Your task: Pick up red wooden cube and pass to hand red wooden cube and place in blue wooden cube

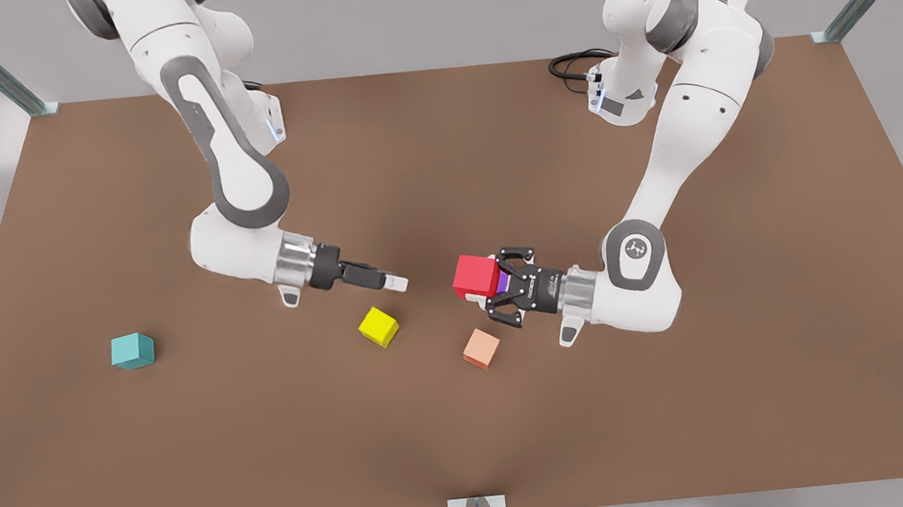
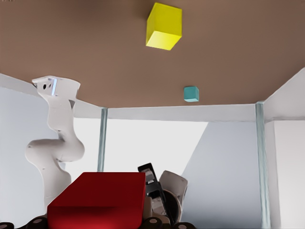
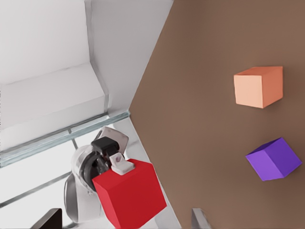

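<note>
Right now the red wooden cube (image 1: 475, 274) is off the table (image 1: 679, 429), pinched at the tips of the left gripper (image 1: 495, 286), the bulky black claw on the front view's right. Its free face is turned toward the hand, the slim right gripper (image 1: 397, 283), which hovers near but apart from the cube. In the right wrist view that gripper's fingers stand wide.

The handover looks like the risky part. Most of the cube sticks out past the claw, so the grip seems shallow. A nudge from the incoming fingers could twist the cube or knock it loose. If the claw lets go before the hand has closed, the cube would drop among the yellow cube (image 1: 378, 326), the salmon-orange cube (image 1: 481, 348) and the purple cube (image 1: 503, 283) lying below. The hand's fingers also need faces the claw does not cover, or the two grippers may collide.

Relative to the open jaws of the hand, the cube lies ahead of them and not yet between them. The blue wooden cube (image 1: 132, 351) sits well apart, toward the front view's left.
</note>
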`<state>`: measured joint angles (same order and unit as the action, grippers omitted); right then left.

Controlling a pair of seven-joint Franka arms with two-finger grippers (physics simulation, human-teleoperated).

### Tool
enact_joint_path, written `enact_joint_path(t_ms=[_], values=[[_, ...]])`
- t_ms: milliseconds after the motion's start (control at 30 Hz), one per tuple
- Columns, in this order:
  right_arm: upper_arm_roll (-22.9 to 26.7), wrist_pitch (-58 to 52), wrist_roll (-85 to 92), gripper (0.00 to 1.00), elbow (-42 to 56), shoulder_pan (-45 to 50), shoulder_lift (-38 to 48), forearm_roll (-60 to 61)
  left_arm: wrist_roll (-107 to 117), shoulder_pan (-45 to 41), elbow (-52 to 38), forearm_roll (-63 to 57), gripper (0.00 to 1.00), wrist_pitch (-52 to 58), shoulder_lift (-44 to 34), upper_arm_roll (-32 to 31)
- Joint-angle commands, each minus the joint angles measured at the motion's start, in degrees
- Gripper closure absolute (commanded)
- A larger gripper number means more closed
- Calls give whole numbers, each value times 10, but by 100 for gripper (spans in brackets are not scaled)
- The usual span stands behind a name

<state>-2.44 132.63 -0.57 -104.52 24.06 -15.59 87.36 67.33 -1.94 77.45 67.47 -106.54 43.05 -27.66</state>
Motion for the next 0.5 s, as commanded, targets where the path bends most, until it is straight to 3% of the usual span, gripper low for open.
enact_joint_path(t_ms=[0, 467], values=[[-2, 64, 65, 0, -3, 12, 1, 31, -44, 0, 0, 1, 37, 0, -1, 0], [-6, 67, 102, 0, -2, 56, -10, 76, -43, 1, 0, 5, 37, 9, 1, 0]])
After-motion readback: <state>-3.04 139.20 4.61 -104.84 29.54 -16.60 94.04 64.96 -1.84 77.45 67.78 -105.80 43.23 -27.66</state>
